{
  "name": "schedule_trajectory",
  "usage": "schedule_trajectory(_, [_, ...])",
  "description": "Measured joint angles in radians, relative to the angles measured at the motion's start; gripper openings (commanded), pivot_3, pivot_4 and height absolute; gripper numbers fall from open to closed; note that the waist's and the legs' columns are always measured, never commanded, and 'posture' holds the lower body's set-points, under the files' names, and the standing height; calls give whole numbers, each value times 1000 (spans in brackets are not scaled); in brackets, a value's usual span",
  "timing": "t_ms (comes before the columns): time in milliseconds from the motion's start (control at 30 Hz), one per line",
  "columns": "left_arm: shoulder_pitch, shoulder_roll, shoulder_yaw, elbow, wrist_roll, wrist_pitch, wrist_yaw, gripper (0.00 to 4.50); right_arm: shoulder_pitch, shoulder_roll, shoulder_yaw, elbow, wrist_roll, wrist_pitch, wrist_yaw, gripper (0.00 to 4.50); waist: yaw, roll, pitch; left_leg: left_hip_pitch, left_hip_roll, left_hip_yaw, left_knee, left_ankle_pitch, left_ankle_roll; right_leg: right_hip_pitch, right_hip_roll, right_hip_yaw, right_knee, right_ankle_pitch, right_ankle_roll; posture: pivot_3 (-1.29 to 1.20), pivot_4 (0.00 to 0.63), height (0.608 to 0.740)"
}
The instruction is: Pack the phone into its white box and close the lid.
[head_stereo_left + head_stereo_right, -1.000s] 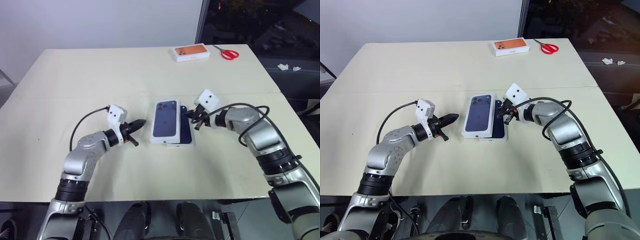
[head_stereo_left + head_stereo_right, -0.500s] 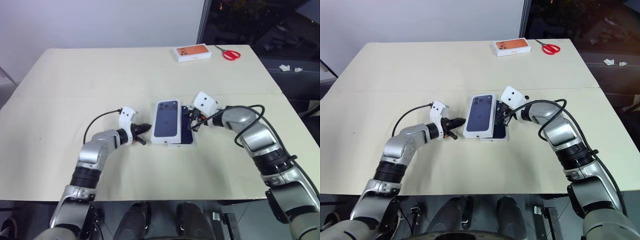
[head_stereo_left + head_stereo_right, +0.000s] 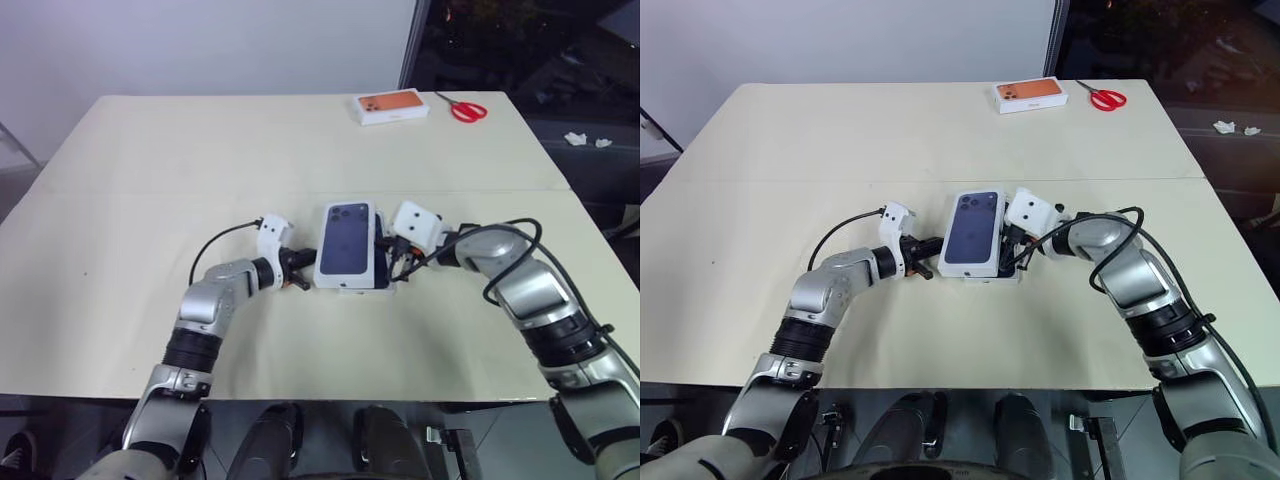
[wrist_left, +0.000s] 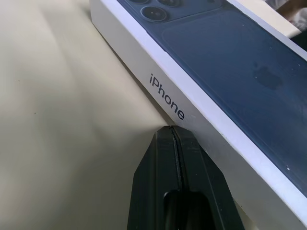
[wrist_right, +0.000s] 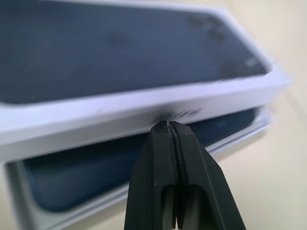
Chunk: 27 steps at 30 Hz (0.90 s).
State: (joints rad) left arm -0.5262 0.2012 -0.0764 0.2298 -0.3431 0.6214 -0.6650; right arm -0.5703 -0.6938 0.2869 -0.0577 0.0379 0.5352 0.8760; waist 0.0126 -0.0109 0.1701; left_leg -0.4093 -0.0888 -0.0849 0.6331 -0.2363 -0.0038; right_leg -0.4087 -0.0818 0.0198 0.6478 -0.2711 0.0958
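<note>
Lid: it is lying printed side up near the middle of the bench, sitting askew over the white box and covering most of it, not seated down all round.
White box: it is resting on the bench under the lid, its edge peeking out along the lid's right side.
Phone: it is lying inside the white box, a dark strip of it showing below the lid's raised right edge.
Left gripper: its fingers are pressed together with nothing between them, the tip meeting the lid's lettered left wall.
Right gripper: its fingers are also pinched tight and holding nothing, the tip sitting against the lid's right wall, just above the phone.
Orange-printed box: it is sitting at the far side of the bench, well apart from the lid.
Scissors: red-handled, they are lying just to the right of the orange-printed box.
</note>
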Motion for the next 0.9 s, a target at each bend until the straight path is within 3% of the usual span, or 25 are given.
schedule_trajectory(467, [0, -22, -79, -57, 9, 52, -10, 0, 6, -26, -5, -1, -33, -18, 12, 45, -1, -1, 0, 0, 0, 0, 0, 0, 0, 0, 0, 0, 0, 0, 0, 0, 150, 740])
schedule_trajectory(900, [-1, 77, -58, -150, -2, 163, -10, 0, -5, -28, -9, 41, -62, -28, -4, 45, -3, -1, 0, 0, 0, 0, 0, 0, -1, 0, 0, 0, 0, 0, 0, 0, 150, 740])
